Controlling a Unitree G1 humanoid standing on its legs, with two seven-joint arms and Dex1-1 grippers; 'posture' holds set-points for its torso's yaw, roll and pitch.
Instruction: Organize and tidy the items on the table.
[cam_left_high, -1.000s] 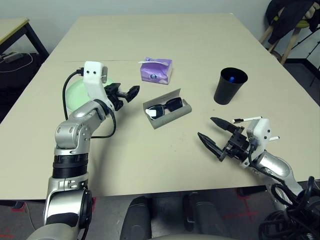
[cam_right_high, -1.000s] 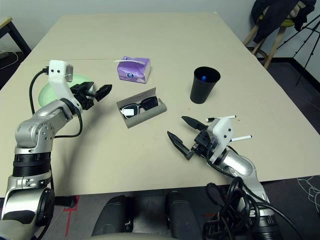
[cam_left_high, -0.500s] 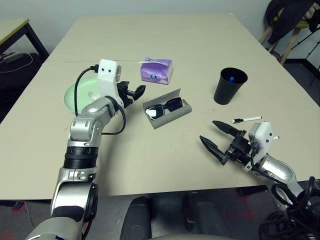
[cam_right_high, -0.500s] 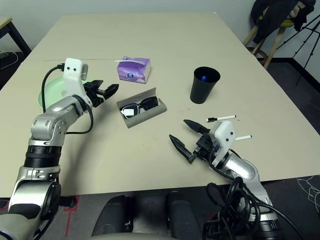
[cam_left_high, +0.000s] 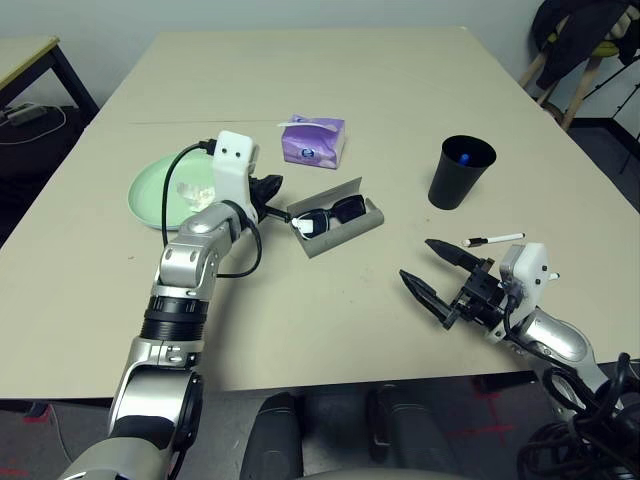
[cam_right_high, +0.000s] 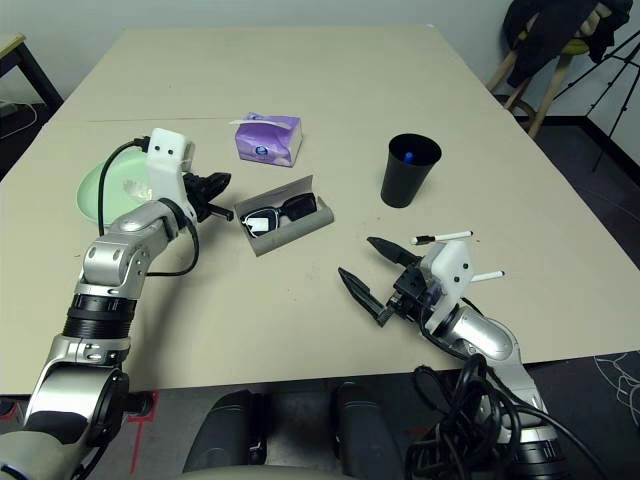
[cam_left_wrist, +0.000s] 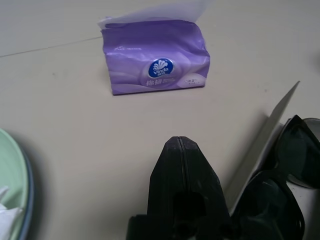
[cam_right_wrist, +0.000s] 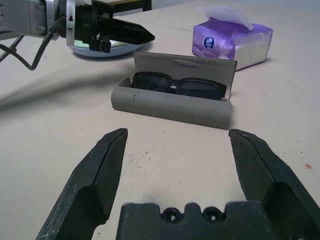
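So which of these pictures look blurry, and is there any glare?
Left wrist view: the closed left gripper looms soft, the tissue box is sharper. Right wrist view: the glasses case is crisp, the near fingers soft. Head views: even light, faint shadows, no glare.

Sunglasses (cam_left_high: 330, 214) lie in the case (cam_left_high: 337, 233), between plate (cam_left_high: 150, 190) and cup (cam_left_high: 460, 171).

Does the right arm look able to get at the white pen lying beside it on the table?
Probably yes. The white pen lies on bare table just beyond the right pincer, whose fingers stand wide open and empty. Nothing sits between them; the black cup stands farther back, apart from the pen.
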